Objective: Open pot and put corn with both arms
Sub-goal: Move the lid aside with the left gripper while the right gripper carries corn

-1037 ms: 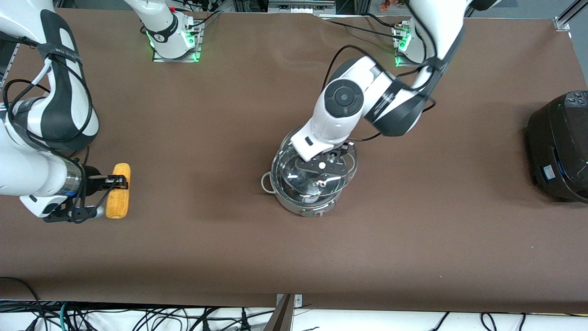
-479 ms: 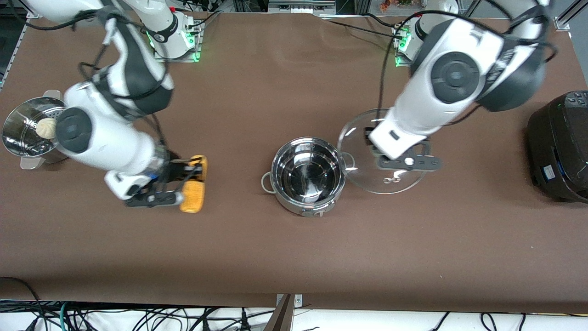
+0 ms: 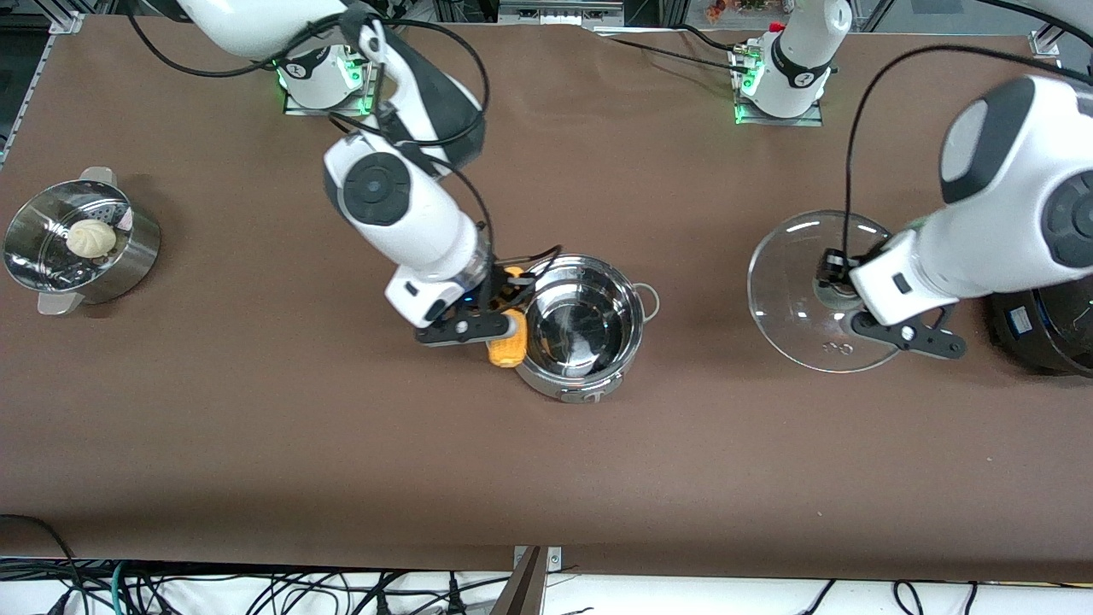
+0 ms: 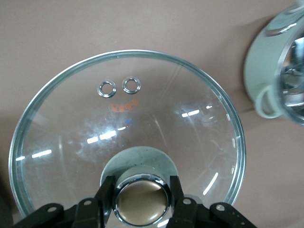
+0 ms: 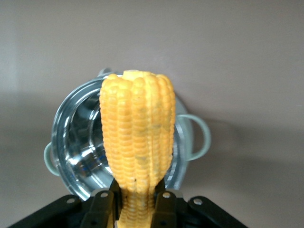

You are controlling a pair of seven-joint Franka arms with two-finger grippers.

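The shiny steel pot (image 3: 583, 320) stands open in the middle of the table, also in the right wrist view (image 5: 76, 142) and at the edge of the left wrist view (image 4: 280, 71). My right gripper (image 3: 499, 312) is shut on the yellow corn (image 3: 507, 348) and holds it in the air over the pot's rim at the right arm's end; the cob (image 5: 137, 133) shows over the pot. My left gripper (image 3: 841, 295) is shut on the copper knob (image 4: 141, 202) of the clear glass lid (image 3: 807, 290), over the table toward the left arm's end.
A steel steamer pot (image 3: 128, 256) with a white bun (image 3: 90, 237) stands at the right arm's end. A large black cooker (image 3: 1046, 329) stands at the left arm's end, close to the lid.
The left gripper lifted the lid off the pot and carried it toward the left arm's end. The right gripper lifted the corn and brought it from the right arm's end to the pot's rim.
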